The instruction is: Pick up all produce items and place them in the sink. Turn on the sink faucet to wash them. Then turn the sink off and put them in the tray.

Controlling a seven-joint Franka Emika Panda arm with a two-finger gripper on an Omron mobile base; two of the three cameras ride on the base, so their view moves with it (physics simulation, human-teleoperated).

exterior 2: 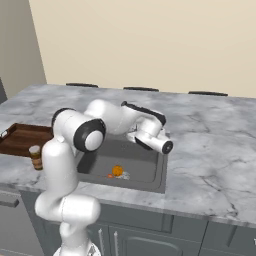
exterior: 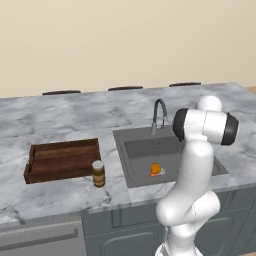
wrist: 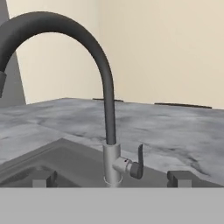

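Gripper (wrist: 112, 178) open, holding nothing, fingertips (wrist: 43, 178) straddling the sink faucet (wrist: 107, 87) base just ahead, lined up with its side lever (wrist: 136, 162), likely to turn water on. Orange fruit (exterior: 155, 169) and carrot piece (exterior: 152, 174) lie in the sink (exterior: 137, 172), ready for washing. Tray (exterior: 62, 159) sits beyond the jar (exterior: 98, 173), waiting.

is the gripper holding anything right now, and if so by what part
Nothing is held. The gripper is open, its fingertips apart on either side of the faucet base without touching it. The orange fruit lies in the sink.
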